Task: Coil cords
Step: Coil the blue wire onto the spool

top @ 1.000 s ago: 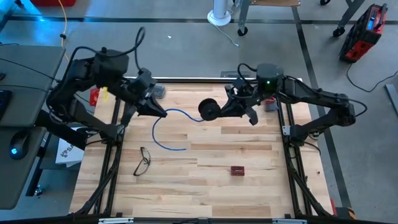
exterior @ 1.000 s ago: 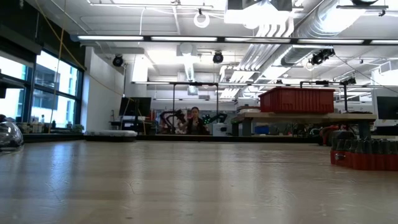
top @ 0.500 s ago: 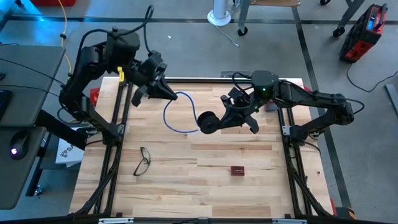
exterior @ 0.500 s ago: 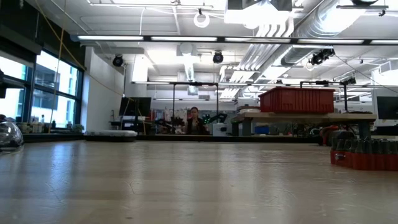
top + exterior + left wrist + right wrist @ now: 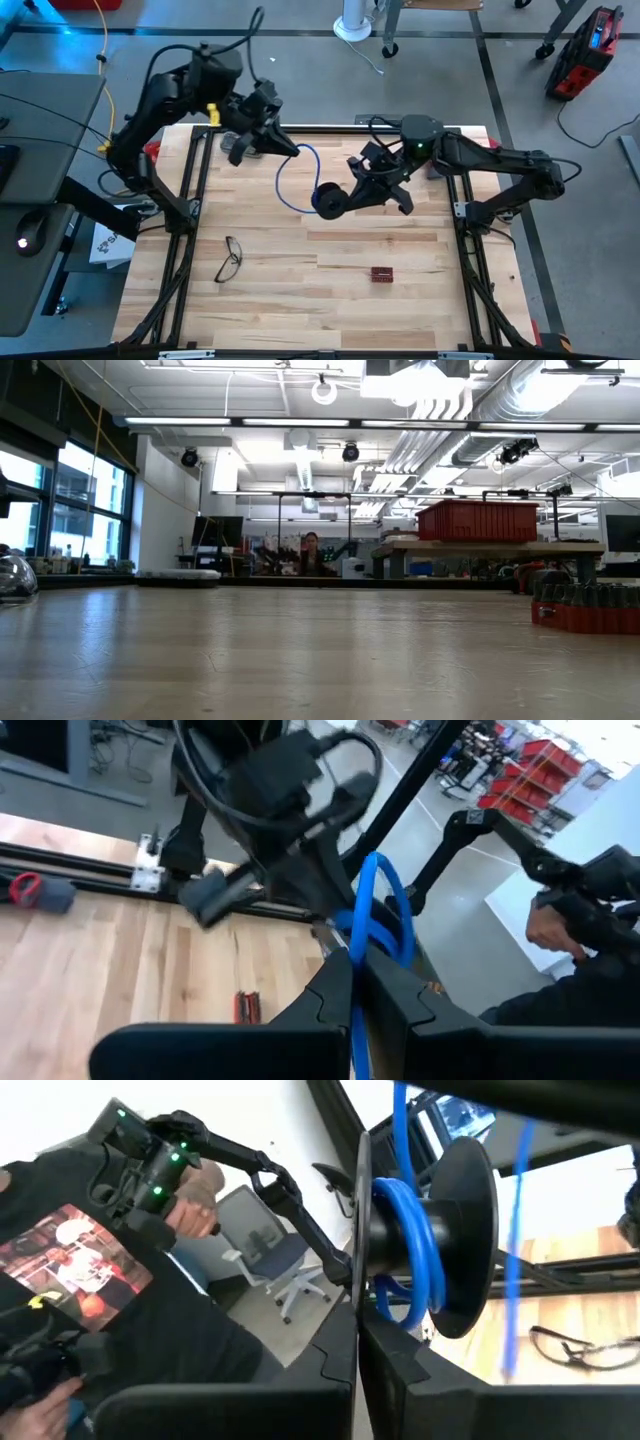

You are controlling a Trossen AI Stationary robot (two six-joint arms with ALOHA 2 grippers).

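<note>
The cords are one thin blue cable (image 5: 284, 188), partly wound on a black spool (image 5: 330, 200) with two round flanges. My right gripper (image 5: 347, 197) is shut on the spool over the middle of the table, toward its far side. My left gripper (image 5: 288, 151) is near the far edge, left of the spool, and is shut on the cable's free part. Between the two, the cable sags in a slack loop. In the right wrist view several blue turns (image 5: 402, 1250) sit on the spool's hub. The low view shows neither gripper. My left gripper pinches the blue cable (image 5: 354, 952) between its two fingers. The cable runs out past the fingertips and curves into a loop (image 5: 385, 900). The fingers slant a little downward and point toward the table's right. The stretch toward the spool hangs slack. My right gripper pinches the rim of one spool flange (image 5: 359, 1312) between its two fingers. The fingers lie about level and come from the table's right. The spool is lifted clear of the table with its axle roughly level and the cable turns on its hub.
Eyeglasses (image 5: 230, 258) lie near the table's left side and a small dark red block (image 5: 381, 273) lies toward the near edge. A person holding a controller (image 5: 150, 1170) shows beyond the table in the right wrist view.
My left gripper has swung toward the table's far edge and to the right, carrying the cable with it. The slack loop has drawn in and shortened. My right gripper has brought the spool a little toward the near edge and the left. Both have stayed shut.
</note>
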